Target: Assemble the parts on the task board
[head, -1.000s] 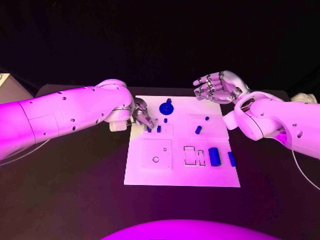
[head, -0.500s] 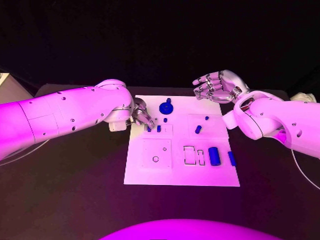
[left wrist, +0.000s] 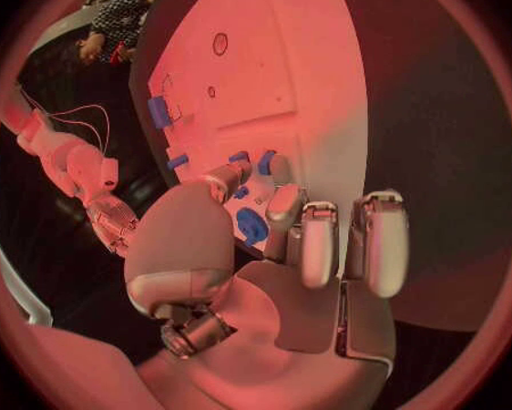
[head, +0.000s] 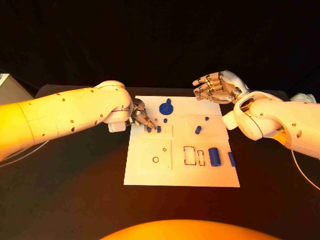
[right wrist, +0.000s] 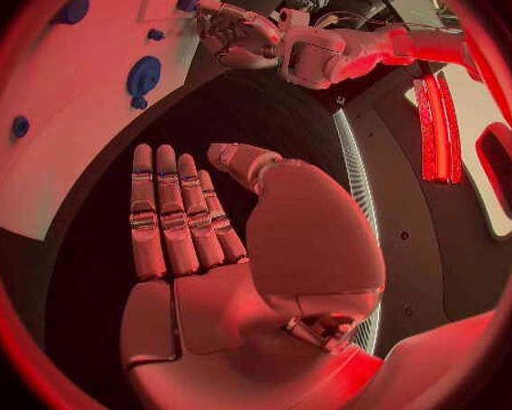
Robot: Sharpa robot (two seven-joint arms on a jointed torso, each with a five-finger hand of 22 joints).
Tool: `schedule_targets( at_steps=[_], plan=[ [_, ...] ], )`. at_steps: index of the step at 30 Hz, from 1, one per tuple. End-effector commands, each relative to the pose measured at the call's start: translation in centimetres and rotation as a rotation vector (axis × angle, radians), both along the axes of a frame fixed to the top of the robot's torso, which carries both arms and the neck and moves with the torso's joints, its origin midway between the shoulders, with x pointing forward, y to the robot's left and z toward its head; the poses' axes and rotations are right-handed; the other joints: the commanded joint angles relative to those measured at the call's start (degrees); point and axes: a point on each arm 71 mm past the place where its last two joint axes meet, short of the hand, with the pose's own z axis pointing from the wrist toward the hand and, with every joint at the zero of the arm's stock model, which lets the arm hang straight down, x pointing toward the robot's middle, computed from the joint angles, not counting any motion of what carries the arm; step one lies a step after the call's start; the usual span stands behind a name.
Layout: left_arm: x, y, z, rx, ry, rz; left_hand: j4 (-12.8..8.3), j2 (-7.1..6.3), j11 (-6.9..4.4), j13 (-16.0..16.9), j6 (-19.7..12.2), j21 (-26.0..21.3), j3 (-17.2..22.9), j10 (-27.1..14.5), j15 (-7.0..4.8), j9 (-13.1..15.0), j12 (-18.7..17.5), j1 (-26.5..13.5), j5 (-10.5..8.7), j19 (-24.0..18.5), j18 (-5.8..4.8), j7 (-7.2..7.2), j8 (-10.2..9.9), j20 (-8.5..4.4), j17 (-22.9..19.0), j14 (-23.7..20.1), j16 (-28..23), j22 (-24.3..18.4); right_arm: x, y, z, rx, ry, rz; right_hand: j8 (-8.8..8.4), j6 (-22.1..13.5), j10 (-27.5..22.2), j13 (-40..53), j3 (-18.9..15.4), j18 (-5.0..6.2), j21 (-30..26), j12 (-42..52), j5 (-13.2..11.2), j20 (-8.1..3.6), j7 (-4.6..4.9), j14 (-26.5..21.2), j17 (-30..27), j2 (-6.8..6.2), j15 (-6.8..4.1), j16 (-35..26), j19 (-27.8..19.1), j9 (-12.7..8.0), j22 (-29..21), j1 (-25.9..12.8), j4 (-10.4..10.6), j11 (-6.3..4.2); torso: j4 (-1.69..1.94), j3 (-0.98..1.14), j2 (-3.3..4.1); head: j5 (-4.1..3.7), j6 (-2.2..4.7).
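Blue parts [head: 214, 156] are left scattered on the task board [head: 181, 177] at the surface's middle. No shift is seen over the last second. Left hand [head: 141, 116] is kept at a small part [head: 158, 129], possibly pinched; right hand [head: 216, 87] is held open, empty, beyond the board's far edge.
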Motion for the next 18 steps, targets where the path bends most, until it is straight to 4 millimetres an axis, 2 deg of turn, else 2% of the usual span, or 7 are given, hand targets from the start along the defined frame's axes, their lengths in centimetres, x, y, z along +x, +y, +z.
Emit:
schedule_targets(
  at_steps=[1,18],
  plan=[
    [0.2,0.35,0.04,0.017,-0.03,0.013,0.54,-0.02,0.12,-0.14,-0.17,-0.37,-0.48,-0.31,-0.3,-0.07,-0.22,0.88,-0.8,2.18,-0.55,0.39,-0.33,-0.28,13.96,5.59,-0.16,10.15,-0.07,0.15,-0.01,0.001,0.001,0.017,-0.24,-0.37,-0.23,-0.02,-0.32,0.63,-0.03,-0.27,0.17,0.45,2.28,-0.21,-0.05,0.31,0.01,-0.29,0.02,-0.1,-0.05,-0.43,0.15,-0.01,-0.02,0.01,0.04,0.09,0.06],
    [0.15,1.33,0.44,-0.029,-0.057,0.039,3.39,-0.04,0.2,0.06,-0.3,-0.57,-3.05,-0.42,-0.26,-0.02,-0.23,2.52,-4.52,2.06,-0.5,0.46,-0.08,-0.23,13.88,5.57,-0.21,10.0,-0.06,0.08,-0.03,0.0,0.002,0.018,-0.25,-0.37,-0.23,-0.02,-0.35,0.64,-0.02,-0.29,0.16,0.46,2.3,-0.21,-0.11,0.31,0.02,-0.27,0.03,-0.1,-0.19,-0.43,0.15,0.0,-0.06,-0.01,0.02,0.05,0.15]
  ],
)
